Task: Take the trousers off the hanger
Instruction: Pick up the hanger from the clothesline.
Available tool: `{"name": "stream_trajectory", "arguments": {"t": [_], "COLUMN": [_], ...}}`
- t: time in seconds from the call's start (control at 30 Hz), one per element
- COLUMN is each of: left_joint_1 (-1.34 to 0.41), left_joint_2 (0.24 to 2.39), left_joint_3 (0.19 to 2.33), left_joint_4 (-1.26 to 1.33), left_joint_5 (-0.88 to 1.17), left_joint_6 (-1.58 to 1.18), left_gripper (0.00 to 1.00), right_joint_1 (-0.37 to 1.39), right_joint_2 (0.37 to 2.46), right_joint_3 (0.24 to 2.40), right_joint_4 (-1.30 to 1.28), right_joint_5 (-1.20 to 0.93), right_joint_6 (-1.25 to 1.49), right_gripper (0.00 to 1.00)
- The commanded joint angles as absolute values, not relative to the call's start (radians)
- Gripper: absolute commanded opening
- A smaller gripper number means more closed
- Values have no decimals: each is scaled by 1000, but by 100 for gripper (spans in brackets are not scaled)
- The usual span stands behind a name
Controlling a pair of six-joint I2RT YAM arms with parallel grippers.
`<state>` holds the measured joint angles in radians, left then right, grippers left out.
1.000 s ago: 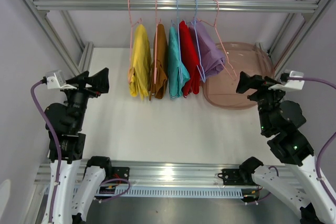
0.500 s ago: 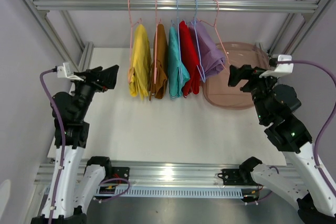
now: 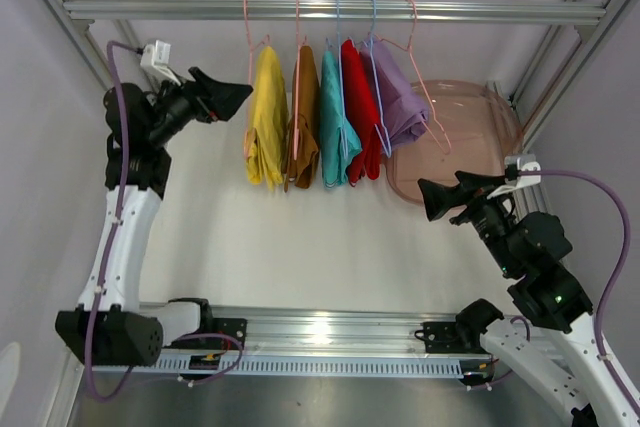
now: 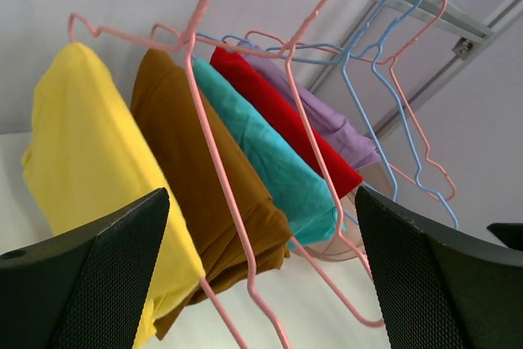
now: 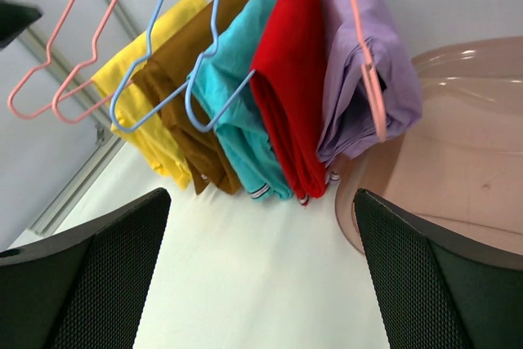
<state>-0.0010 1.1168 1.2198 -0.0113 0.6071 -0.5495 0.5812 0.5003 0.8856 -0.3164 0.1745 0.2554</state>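
Left gripper (image 3: 240,97) wide, empty, upper left, near yellow trousers (image 3: 266,122). Right gripper (image 3: 428,199) wide, empty, lower right. I see all five trousers (image 3: 336,127) on hangers (image 3: 248,57), upper centre.

You have bright, even light and only faint shadows. Beyond the fingers (image 4: 90,284) both wrist views are sharp; the fingers themselves look dark and slightly soft. Glare marks the rail (image 3: 320,328) and tub (image 5: 445,149).
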Motion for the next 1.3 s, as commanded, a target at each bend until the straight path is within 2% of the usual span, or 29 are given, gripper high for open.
{"name": "stream_trajectory", "arguments": {"t": [0.0, 0.13, 0.3, 0.57, 0.73, 1.0, 1.1, 1.27], "left_joint_1": [28, 26, 28, 9, -57, -75, -75, -75], "left_joint_2": [1245, 1357, 1390, 1466, 1508, 1572, 1577, 1568], "left_joint_3": [1366, 1456, 1473, 1463, 1493, 1494, 1479, 1467], "left_joint_4": [-58, -112, -144, -60, -38, 170, 250, 272], "left_joint_5": [764, 816, 816, 896, 913, 989, 994, 956], "left_joint_6": [-545, -534, -497, -566, -578, -762, -823, -861], "left_gripper": [99, 91, 91, 89, 88, 86, 83, 79], "right_joint_1": [578, 578, 578, 577, 577, 577, 577, 575], "right_joint_2": [471, 471, 469, 469, 465, 462, 462, 457], "right_joint_3": [853, 853, 836, 812, 808, 804, 804, 802], "right_joint_4": [-255, -271, -265, -250, -256, -255, -261, -264], "right_joint_5": [98, 84, 63, 43, 38, 40, 37, 32], "right_joint_6": [273, 232, 235, 242, 247, 250, 253, 255], "right_gripper": [99, 100, 99, 99, 100, 100, 99, 100]}}
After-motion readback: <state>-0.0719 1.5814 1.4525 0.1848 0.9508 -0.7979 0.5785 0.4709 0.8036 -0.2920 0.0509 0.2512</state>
